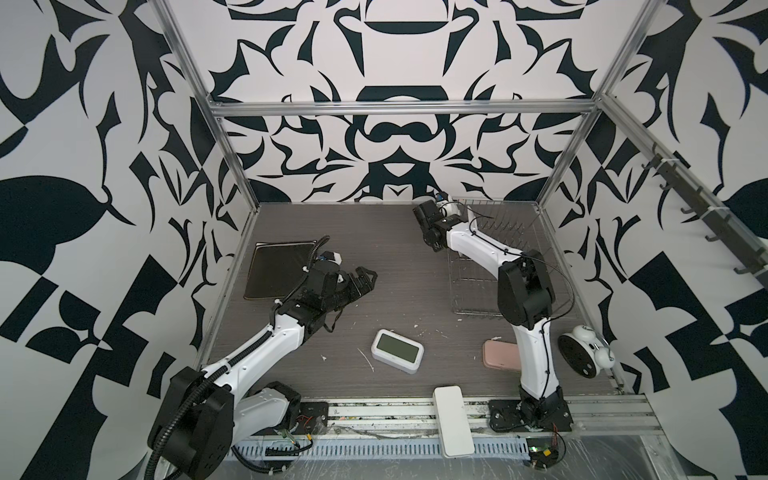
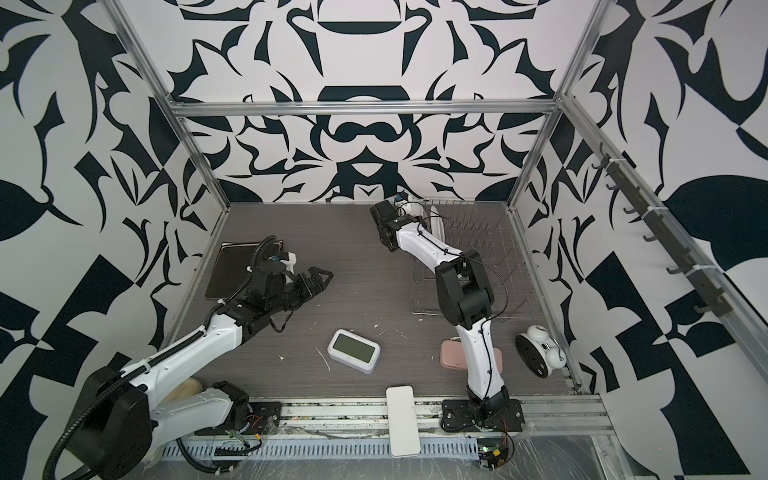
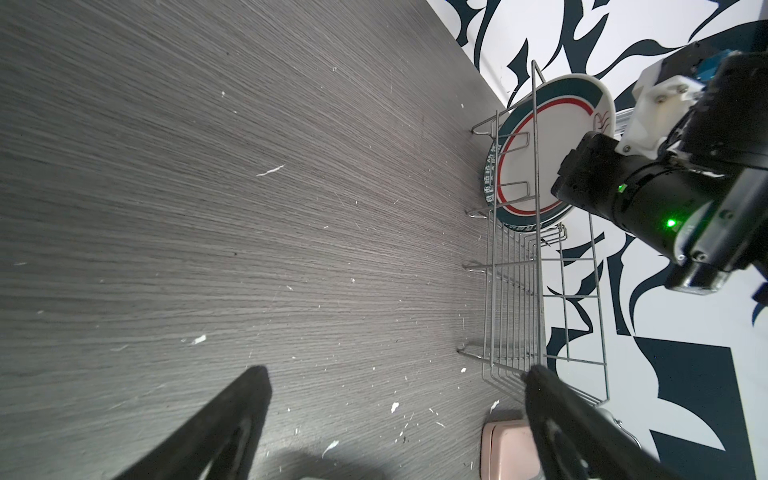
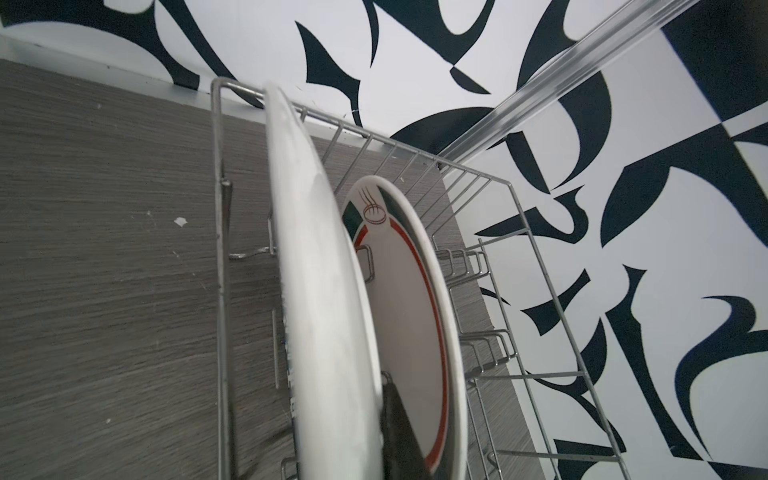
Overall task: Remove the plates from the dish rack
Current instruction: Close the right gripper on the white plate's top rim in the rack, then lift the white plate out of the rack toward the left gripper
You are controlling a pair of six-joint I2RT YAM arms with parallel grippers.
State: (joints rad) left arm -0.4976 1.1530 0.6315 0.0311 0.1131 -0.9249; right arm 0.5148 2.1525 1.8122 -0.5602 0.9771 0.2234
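The right gripper (image 3: 569, 178) is clamped on the upper rim of a round white plate (image 4: 316, 291), coming down onto it from above. One dark finger (image 4: 395, 424) shows in the slot behind the plate, against its back. The other finger is hidden by the plate in the right wrist view.

The held plate stands on edge. Its face, with a teal band and a thin red ring, is turned away from that finger. Just beyond the finger a second round plate (image 4: 409, 316) with the same band and ring stands on edge too, close to the first; whether the two touch cannot be told.

Both plates sit among the prongs at the end of the dish rack (image 4: 221, 291) directly under this gripper, next to the back wall. From there the wire rack runs back under the right forearm.

The left gripper (image 1: 365, 280) is spread wide and holds nothing. It hangs over the grey table (image 1: 374, 232), well apart from the rack, with its fingertips pointing toward it. Beside its wrist, on the side away from the rack, a dark square plate (image 1: 270, 270) with a tan edge lies flat. Toward the arm bases from this gripper lies a white digital clock (image 1: 397, 351).
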